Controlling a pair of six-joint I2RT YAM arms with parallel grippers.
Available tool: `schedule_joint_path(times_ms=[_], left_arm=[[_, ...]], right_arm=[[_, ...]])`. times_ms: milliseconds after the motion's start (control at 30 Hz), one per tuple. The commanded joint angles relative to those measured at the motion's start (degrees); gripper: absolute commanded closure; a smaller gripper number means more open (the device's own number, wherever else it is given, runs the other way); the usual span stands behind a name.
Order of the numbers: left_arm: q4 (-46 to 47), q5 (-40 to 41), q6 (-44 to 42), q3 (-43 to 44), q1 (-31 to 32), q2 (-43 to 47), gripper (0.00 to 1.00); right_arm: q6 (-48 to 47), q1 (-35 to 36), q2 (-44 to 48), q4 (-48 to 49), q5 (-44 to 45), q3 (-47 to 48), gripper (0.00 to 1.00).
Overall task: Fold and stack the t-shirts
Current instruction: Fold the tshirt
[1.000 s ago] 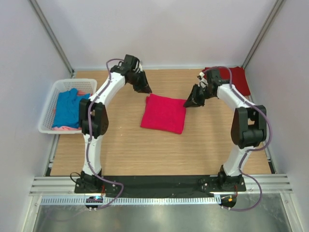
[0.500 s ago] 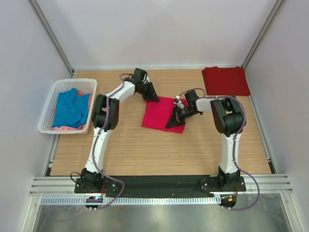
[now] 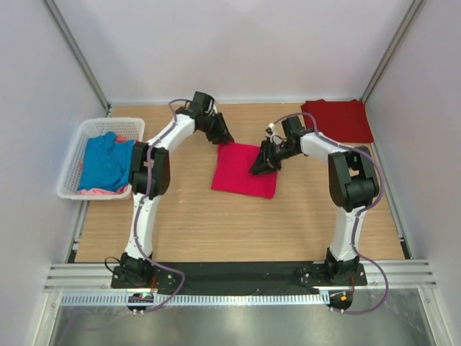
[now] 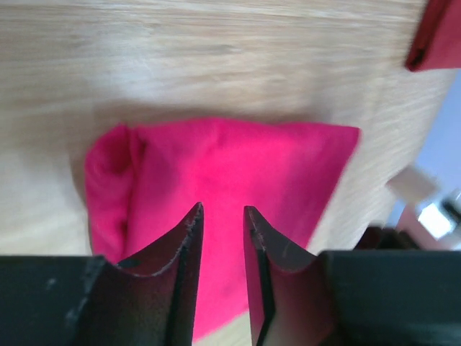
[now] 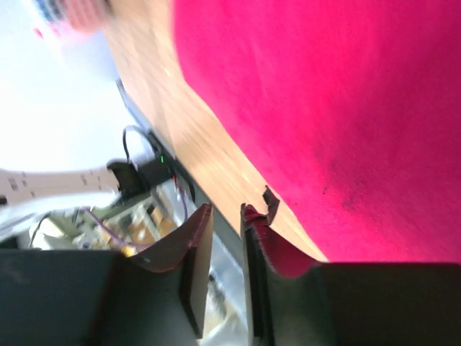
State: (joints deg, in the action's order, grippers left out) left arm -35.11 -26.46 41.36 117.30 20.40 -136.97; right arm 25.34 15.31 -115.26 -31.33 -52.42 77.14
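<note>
A bright pinkish-red t-shirt [image 3: 243,170] lies folded into a square in the middle of the table. My left gripper [image 3: 222,136] hovers at its far left corner, jaws a little apart with nothing between them; the left wrist view shows the cloth [image 4: 238,166] under the left gripper [image 4: 223,210]. My right gripper [image 3: 260,166] hangs over the shirt's right part, also narrowly open and empty; in the right wrist view the right gripper [image 5: 225,209] sits beside the cloth [image 5: 346,108]. A darker red t-shirt [image 3: 338,120] lies folded at the back right, its corner [image 4: 436,36] in sight.
A white lattice basket [image 3: 72,160] stands at the left edge. It holds a crumpled blue t-shirt [image 3: 106,160] with a pale pink one [image 3: 97,191] under it. Bare wood [image 3: 238,223] runs from the folded shirt to the near edge. Grey walls close in three sides.
The right gripper came in from beyond the shirt's right edge, dipped onto the cloth, then lifted back a little. The left gripper came down near the far left corner. The shirt stayed put.
</note>
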Motion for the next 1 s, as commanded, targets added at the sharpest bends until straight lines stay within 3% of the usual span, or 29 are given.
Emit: schedule_joint_path(times_ms=[0,200,233,300,500,667,967], left_arm=[[-4.0,1.2,-2.7,-0.5,-0.3,12.3,0.69],[-9.2,3.7,-7.0,-17.1,1.7,24.5,0.66],[-9.4,4.6,-7.9,-19.6,1.9,25.9,0.65],[-9.2,6.0,-9.6,-27.1,2.1,29.8,0.62],[-9.0,7.9,-14.1,-36.7,2.0,34.1,0.49],[-6.5,1.4,-15.2,-39.9,2.1,31.4,0.45],[-6.5,5.5,-15.0,-37.7,2.0,22.7,0.46]], right_arm=[[3.6,-2.9,4.6,-0.2,6.9,4.8,0.68],[7.3,-6.9,2.0,1.2,15.1,10.6,0.48],[7.1,-7.1,0.8,0.9,15.3,11.7,0.38],[4.5,-7.5,-0.4,-3.0,16.3,16.4,0.29],[2.1,-7.9,-2.2,-7.0,23.9,20.7,0.12],[1.2,-8.0,-4.0,-4.9,26.9,22.2,0.06],[-5.1,-9.2,-9.8,-5.2,27.9,21.9,0.06]])
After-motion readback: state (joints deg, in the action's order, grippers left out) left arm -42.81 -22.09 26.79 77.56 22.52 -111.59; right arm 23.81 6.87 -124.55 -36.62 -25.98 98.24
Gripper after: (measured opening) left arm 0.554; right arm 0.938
